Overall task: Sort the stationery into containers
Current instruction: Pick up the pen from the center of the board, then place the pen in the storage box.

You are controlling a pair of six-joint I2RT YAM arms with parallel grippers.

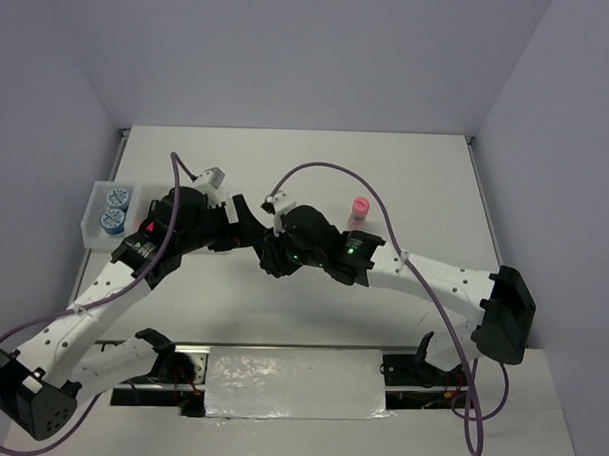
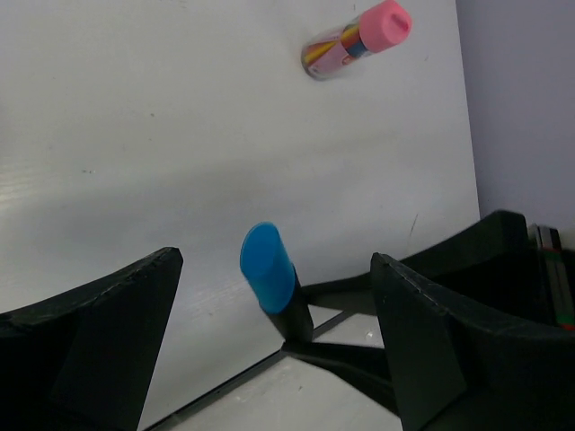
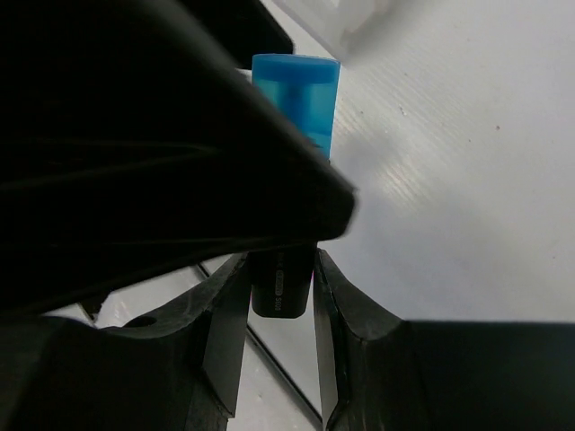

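My right gripper [image 3: 280, 301] is shut on the black barrel of a blue-tipped marker [image 3: 295, 99] and holds it off the table, tip pointing away. In the left wrist view the same marker [image 2: 267, 269] stands between the wide-open fingers of my left gripper [image 2: 274, 346], touching neither one. From above, the left gripper [image 1: 250, 226] and right gripper [image 1: 270, 259] meet at the table's middle, and the marker is hidden there. The white tray [image 1: 93, 221] at the left holds two blue-and-white tape rolls [image 1: 114, 207]. A pink-capped tube [image 1: 358, 212] stands on the table beyond the right arm.
A corner of the tray [image 3: 350, 22] shows at the top of the right wrist view. The pink-capped tube [image 2: 355, 40] is far beyond the left gripper's fingers. One left finger [image 3: 180, 162] fills the upper left of the right wrist view. Walls close in the table.
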